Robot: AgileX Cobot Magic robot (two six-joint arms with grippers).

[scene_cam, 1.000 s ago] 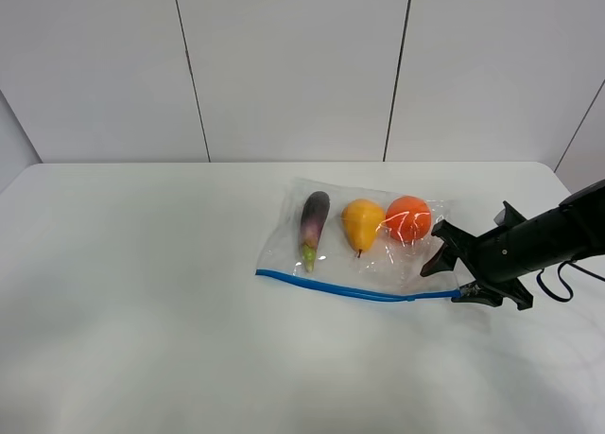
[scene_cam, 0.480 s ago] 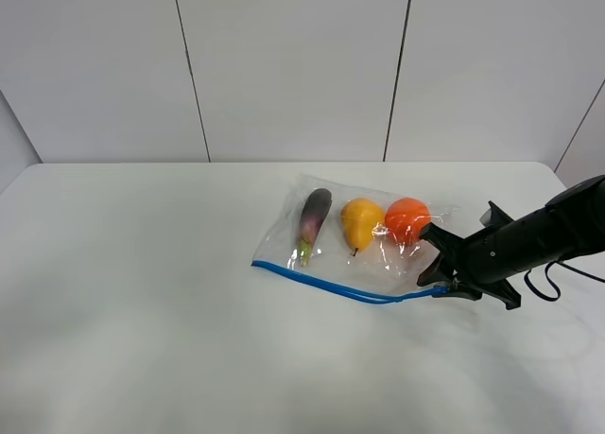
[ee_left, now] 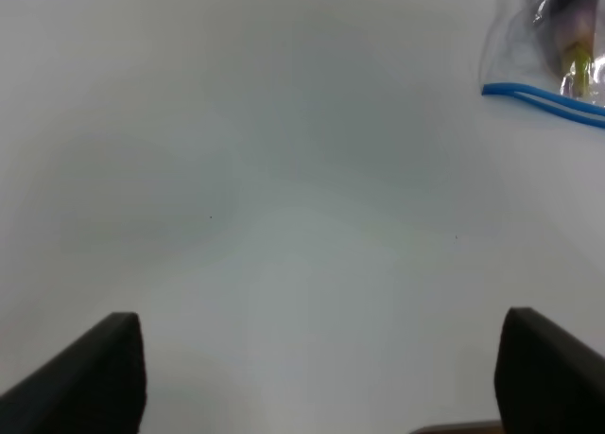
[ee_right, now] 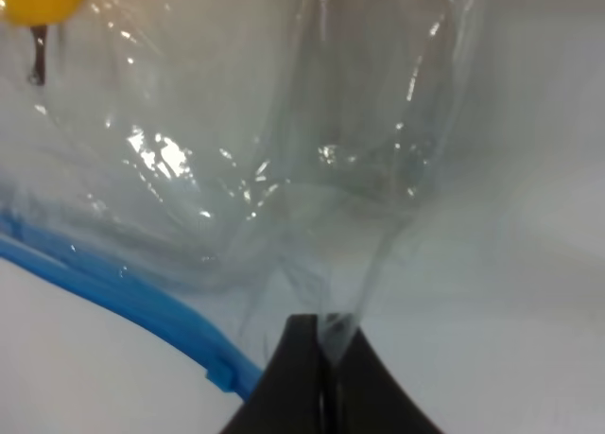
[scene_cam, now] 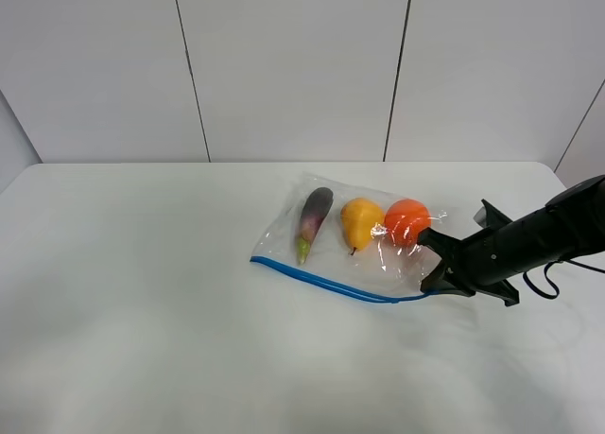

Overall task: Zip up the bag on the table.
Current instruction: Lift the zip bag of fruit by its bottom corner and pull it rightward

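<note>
Pinching the film of the clear crinkly rectangular plastic zip bag [scene_cam: 333,256], the black right gripper [ee_right: 324,349] is clamped closed just beside the end of the blue zipper strip [scene_cam: 317,280]. The bag lies right of centre on the large white matte table [scene_cam: 142,311], holding a purple toy eggplant [scene_cam: 314,221], a yellow pear [scene_cam: 360,222] and an orange [scene_cam: 406,219]. The left gripper [ee_left: 319,358] hovers above the table, jaws spread wide, with the bag's opposite corner at the edge of its view.

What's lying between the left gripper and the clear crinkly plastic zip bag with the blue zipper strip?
Only bare white tabletop, in the left wrist view, separates the left gripper from the clear crinkly plastic zip bag.
</note>
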